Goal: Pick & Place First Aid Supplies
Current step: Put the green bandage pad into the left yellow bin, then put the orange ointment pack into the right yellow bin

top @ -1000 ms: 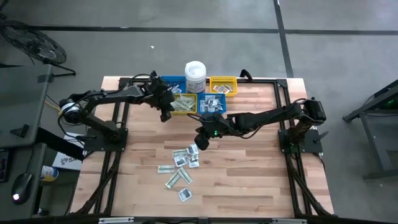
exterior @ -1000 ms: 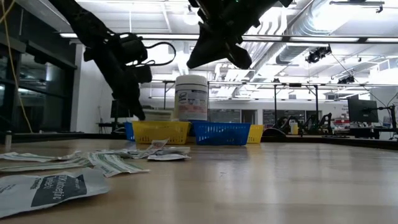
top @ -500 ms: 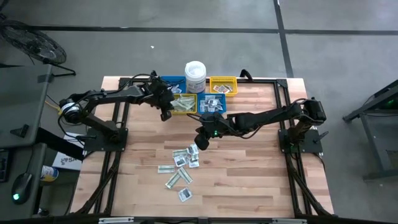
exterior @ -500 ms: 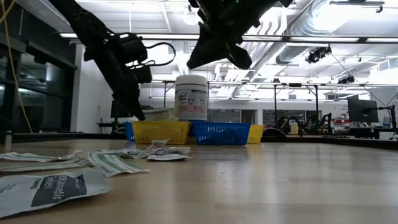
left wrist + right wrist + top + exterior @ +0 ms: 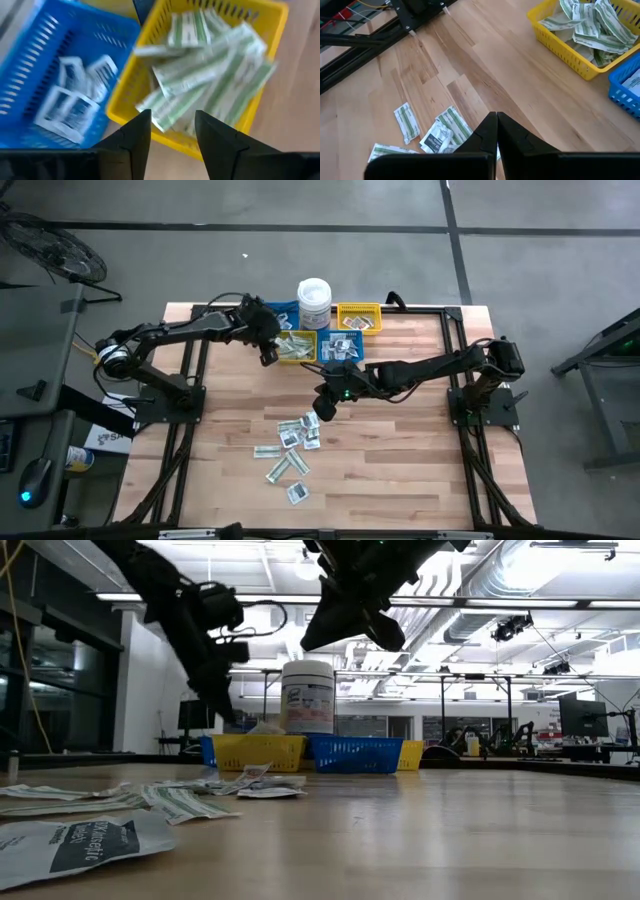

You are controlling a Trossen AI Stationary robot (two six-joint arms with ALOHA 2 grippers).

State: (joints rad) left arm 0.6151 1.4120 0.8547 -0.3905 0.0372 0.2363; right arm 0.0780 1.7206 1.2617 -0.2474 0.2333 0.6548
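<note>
Left hand, now open and empty above the yellow bin, has released a green strip; right hand, shut, hovers over bench packets.

— What colours are in the bins?

— The yellow bin holds pale green-and-white striped strips; the blue bin holds white squares with dark print.

— And the desk?

— Light wood with a brown grain, scattered with the same green-and-white and white packets. The tub at twelve o'clock is white; both tools are black.
</note>
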